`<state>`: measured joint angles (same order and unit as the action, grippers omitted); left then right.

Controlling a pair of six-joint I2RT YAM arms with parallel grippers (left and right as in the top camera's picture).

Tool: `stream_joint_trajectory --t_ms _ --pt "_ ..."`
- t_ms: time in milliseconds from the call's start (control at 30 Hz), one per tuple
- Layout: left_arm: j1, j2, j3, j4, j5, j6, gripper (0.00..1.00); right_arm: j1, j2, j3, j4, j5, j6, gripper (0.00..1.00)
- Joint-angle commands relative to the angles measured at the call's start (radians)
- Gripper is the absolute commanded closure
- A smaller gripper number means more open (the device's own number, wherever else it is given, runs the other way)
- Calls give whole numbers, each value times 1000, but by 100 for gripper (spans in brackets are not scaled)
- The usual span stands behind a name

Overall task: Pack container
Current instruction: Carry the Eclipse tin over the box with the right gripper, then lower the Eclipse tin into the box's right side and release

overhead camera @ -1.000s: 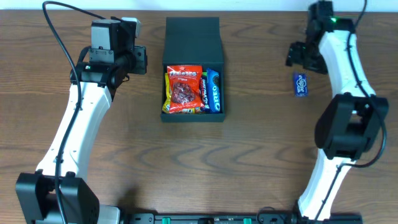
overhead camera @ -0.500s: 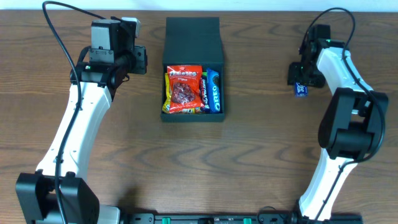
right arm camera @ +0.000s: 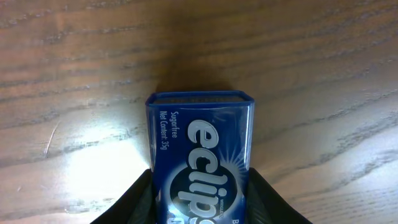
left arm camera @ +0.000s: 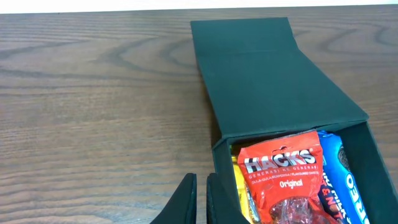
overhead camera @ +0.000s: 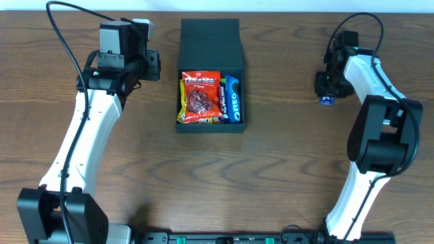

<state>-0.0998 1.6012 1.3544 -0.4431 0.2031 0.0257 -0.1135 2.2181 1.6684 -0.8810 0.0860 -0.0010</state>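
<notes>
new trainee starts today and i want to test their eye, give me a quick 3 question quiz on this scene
1. Short answer: which arm's jaws sit on either side of the Eclipse mint tin?
2. Multiple choice: what brand is printed on the red packet in the container? A Hacks, B Skittles, C Haribo
3. True or false: the Eclipse mint tin already lies inside the container.

Key
1. The right arm
2. A
3. False, it lies on the wooden table, off to the container's side.
</notes>
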Motion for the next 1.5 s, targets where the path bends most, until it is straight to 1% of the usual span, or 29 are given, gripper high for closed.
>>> stream_joint_trajectory --t_ms 0,133,233,300,400,533,700,733,767,800,833,867,967,1000,1033,1067,1133,1167,1200,1233,1267,1300,1367,1467 --pt "1 7 4 3 -3 -3 92 18 -1 56 -56 -70 -4 84" --pt "1 7 4 10 -4 -3 92 97 -2 272 -238 -148 2 90" --pt "1 9 4 14 -10 -3 92 216 -2 455 -361 -169 84 91" --pt "1 10 4 12 -43 -3 92 285 -2 516 -402 -231 122 91" --pt "2 13 4 12 -79 -3 93 381 -2 526 -439 -286 182 91" --pt "2 17 4 10 -80 -3 94 469 0 482 -459 -286 257 91" --pt "2 57 4 4 -79 -3 94 541 0 468 -453 -296 259 90" --pt "2 70 4 2 -79 -3 94 551 0 468 -447 -296 259 87" --pt "2 93 4 1 -78 -4 94 562 0 468 -443 -296 259 77" --pt "2 116 4 2 -70 -4 94 568 0 468 -439 -296 257 48" --pt "2 133 4 2 -60 -4 94 572 0 468 -435 -296 255 26" --pt "2 148 4 -1 -47 -4 94 572 0 468 -434 -296 255 20" --pt "2 204 4 -13 -22 -27 94 559 0 468 -431 -296 256 8" --pt "2 225 4 -18 -21 -45 94 550 0 468 -428 -296 256 8" --pt "2 250 4 -24 -16 -66 94 538 0 468 -428 -296 259 9" --pt "2 275 4 -33 0 -81 94 524 0 468 -428 -296 261 13" --pt "2 340 4 -54 100 -87 94 478 0 468 -431 -296 278 24" --pt "2 355 4 -55 132 -87 94 460 0 468 -431 -296 278 33" --pt "2 368 4 -55 164 -87 94 445 0 468 -430 -293 277 49" --pt "2 383 4 -53 203 -87 94 428 0 468 -428 -292 277 75" --pt "2 394 4 -51 237 -86 94 409 0 468 -428 -292 277 94" --pt "2 404 4 -50 261 -86 94 390 0 468 -427 -292 277 98" --pt "0 422 4 -50 291 -86 94 353 0 468 -424 -288 277 98" --pt "-8 439 4 -41 386 -87 94 306 0 465 -414 -267 264 98"
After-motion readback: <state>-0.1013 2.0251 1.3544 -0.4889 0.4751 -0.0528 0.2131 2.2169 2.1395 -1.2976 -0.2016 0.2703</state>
